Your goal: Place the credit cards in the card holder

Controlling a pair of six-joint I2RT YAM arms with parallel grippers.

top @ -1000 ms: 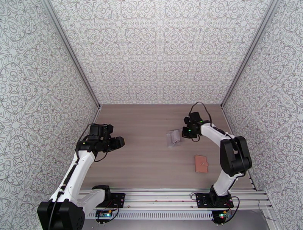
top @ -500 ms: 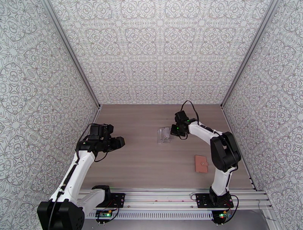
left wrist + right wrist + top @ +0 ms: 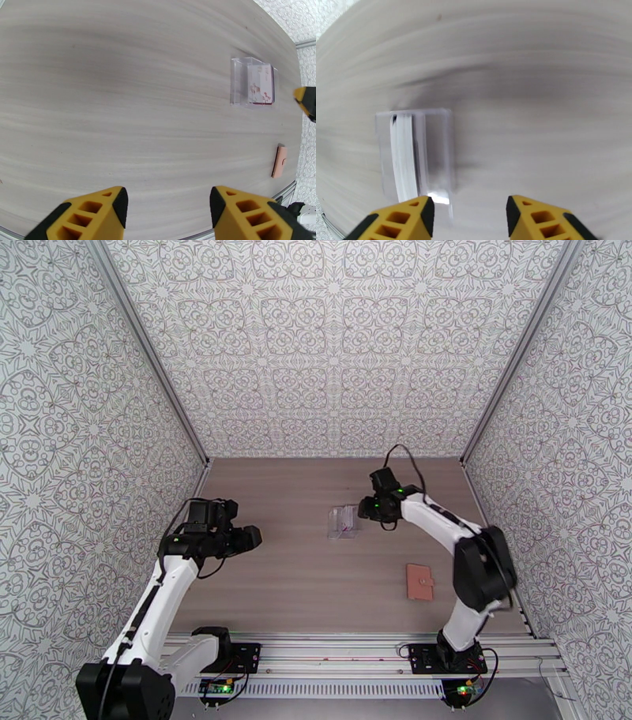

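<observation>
Clear pouch [image 3: 344,522] shifted left; right gripper [image 3: 365,511] jaws now parted.

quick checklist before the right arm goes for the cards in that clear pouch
1. right claw open with nothing in it: ok
2. left claw open and empty: ok
3. credit cards free to pick up: not ok, they sit inside the clear pouch
4. pouch centred ahead of the right claw: not ok, in the right wrist view it lies off to one side
5. card holder open to take cards: not ok, it lies closed on the table
6. number of cards in the pouch: cannot tell
</observation>
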